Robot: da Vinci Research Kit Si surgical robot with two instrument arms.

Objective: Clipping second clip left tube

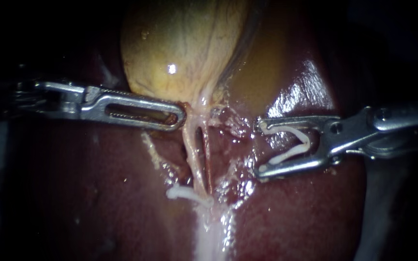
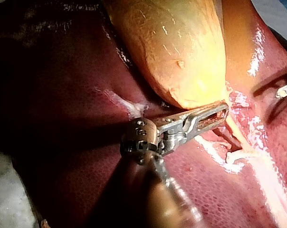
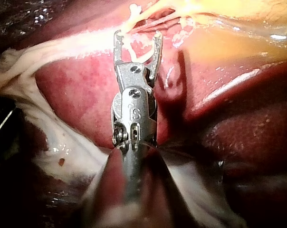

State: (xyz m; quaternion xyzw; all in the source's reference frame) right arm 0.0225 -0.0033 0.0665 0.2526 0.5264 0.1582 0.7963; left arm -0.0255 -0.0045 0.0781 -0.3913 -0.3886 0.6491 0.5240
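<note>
Left tube (image 1: 191, 150): pale, thin, wet cord, strung taut from the gallbladder (image 1: 180, 48) neck down over the liver (image 1: 97, 193). Sits just beside the darker, reddish right tube (image 1: 208, 164), with a narrow slit between. Carries a seated clip (image 1: 185, 193) at the lower end: white, plastic-looking, lying crosswise. Cannot tell exactly how much that clip encloses.

Progress, judged roughly halfway. Second clip loaded but not placed.

Right instrument (image 1: 261, 150): metal tool spread wide, cradling the loaded clip (image 1: 291, 142), a white V touched by both jaws. Parked beside the tubes, near but not around either. Same spread seen in the right wrist view (image 3: 137, 35), tips short of the pale strands.

Left instrument (image 1: 177, 118): slotted, ribbed steel tool drawn together, apparently clamped on a fold at the gallbladder neck, holding the cords stretched. Reddish tissue shows through the slot in the left wrist view (image 2: 215, 114).

Left to do, probably: slide the spread tool across, straddle the left tube above the seated clip, squeeze, release.

Textures: gallbladder yellow-tan, smooth, finely veined, glossy. Liver dark maroon, slick, with bright glints. Whitish shreds of membrane around the tubes.
</note>
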